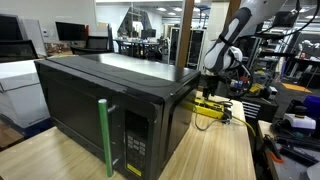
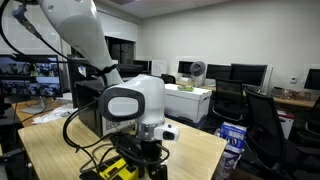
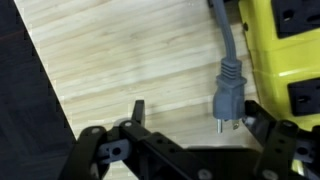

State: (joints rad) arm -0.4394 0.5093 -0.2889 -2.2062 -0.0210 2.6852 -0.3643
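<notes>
While the wrist view is the only one that shows it properly, we'd say the gripper (image 3: pixel 197 112) is spread wide with nothing in it. One finger (image 3: pixel 138 110) sits over bare wood and its partner is down by the yellow power strip (image 3: pixel 285 40). The grey plug (image 3: pixel 228 88) lies on the wooden table (image 3: pixel 110 60) between those fingers but well off-centre, close to the strip-side finger and just beside the strip's edge. Its long axis runs up-down in that view, with the prongs toward the claw and the cord (image 3: pixel 222 28) trailing off the top, so it's crosswise to the line between the fingers. In an exterior view the gripper hangs over the strip beside the black microwave (image 1: pixel 100 95).
</notes>
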